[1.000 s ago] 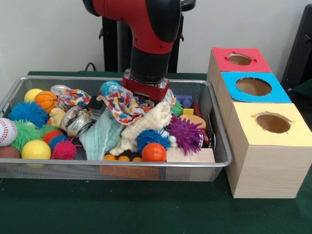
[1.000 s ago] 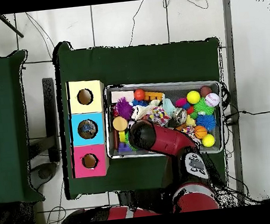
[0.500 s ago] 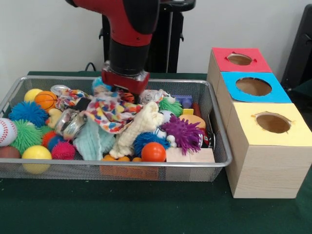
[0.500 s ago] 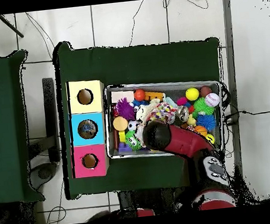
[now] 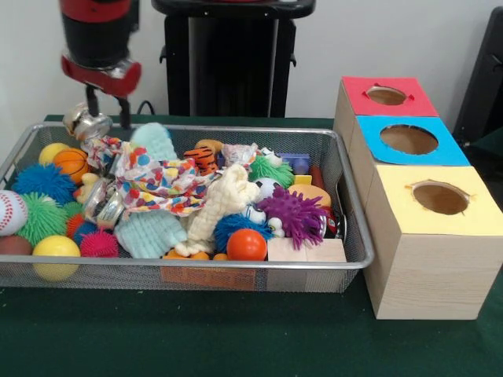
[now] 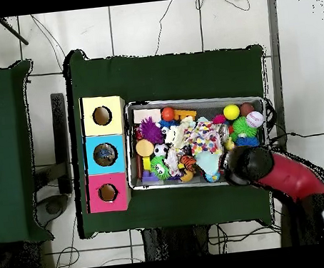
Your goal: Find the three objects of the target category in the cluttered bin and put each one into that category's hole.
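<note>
Silver mesh bin [image 5: 355, 259] lies crowded with toys; the gripper [image 5: 104, 118] hangs over its far left corner, open and empty, with a crumpled shiny item [image 5: 85, 124] just under its fingertips at the rim. This isn't the carrying step; it must grip something before it can travel right to the boxes [image 5: 428, 259] and drop the bottle through the right hole.

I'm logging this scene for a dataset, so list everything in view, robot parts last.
Silver wire-mesh bin: one, on the green table.
Wooden boxes with round holes: three in a row beside the bin, topped red, blue, yellow.
Confetti-patterned cloth: one, draped across the bin's middle.
Cream knitted plush: one, beside the cloth.
Purple spiky ball: one, towards the boxes.
Orange smooth ball: one, at the front wall.
White baseball: one, at the end away from the boxes.
Small orange basketball: one, far corner.
Shiny crumpled item: one, at the pincer's tips; bottle or can, unclear.
Red-and-black arm: one; pincer above the bin's far corner.
</note>
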`<state>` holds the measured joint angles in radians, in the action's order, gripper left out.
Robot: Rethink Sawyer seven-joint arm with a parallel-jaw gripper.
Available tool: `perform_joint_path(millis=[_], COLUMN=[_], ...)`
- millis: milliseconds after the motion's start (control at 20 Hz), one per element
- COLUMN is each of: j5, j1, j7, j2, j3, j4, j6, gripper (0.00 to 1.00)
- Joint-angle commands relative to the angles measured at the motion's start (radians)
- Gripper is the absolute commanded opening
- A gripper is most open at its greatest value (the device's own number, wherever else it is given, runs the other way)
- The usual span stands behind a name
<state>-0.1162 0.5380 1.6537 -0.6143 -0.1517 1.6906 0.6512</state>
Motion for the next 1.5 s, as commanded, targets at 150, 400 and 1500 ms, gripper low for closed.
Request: perform_joint_path(millis=[150,400,1500], j5=[-0.159,-0.169,-0.213], j1=[0.138,0.16,0.112], j7=[-0.389,-0.348,-0.11], j2=[-0.017,-0.046,-0.075], j3=[0.212,0.27,0.313], j4=[-0.201,-0.157,-0.051], j6=[0.224,0.219,0.098], gripper=[1.0,1.0,1.0])
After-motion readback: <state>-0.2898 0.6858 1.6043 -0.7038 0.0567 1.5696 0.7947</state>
